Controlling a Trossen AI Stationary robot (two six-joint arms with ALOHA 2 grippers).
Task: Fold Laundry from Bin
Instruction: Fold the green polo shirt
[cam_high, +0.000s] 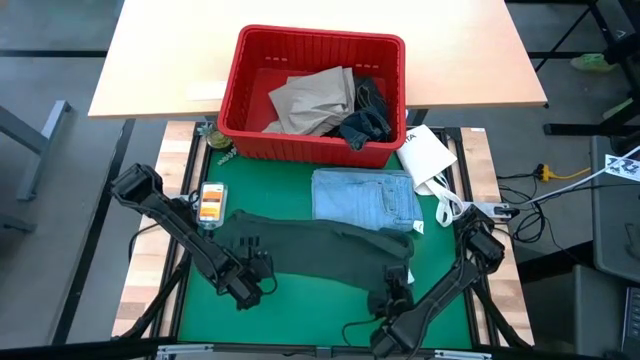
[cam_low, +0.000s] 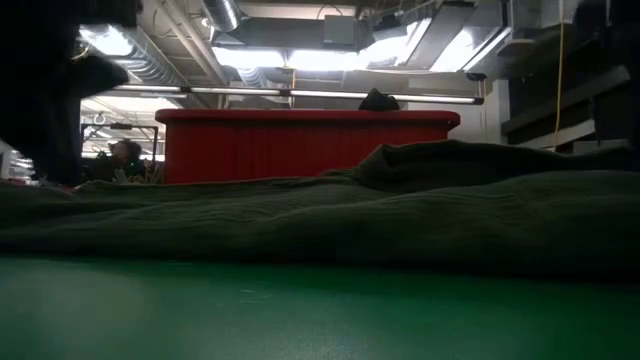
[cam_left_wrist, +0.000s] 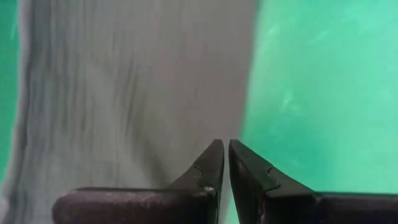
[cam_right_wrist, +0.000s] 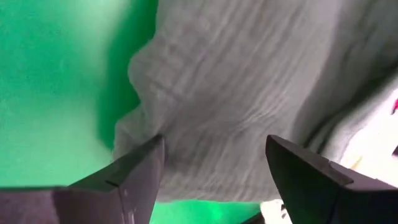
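High view: dark green garment (cam_high: 320, 245) lies between left tool (cam_high: 262, 266) and right tool (cam_high: 398, 290).

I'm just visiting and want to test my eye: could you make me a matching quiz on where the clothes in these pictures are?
Things:
1. tan trousers
2. light blue garment
3. dark green garment
4. white packet

Places:
A. spread on the green mat between both arms
B. inside the red bin
C. folded just in front of the bin
D. beside the bin's right corner

Pairs: 1-B, 2-C, 3-A, 4-D
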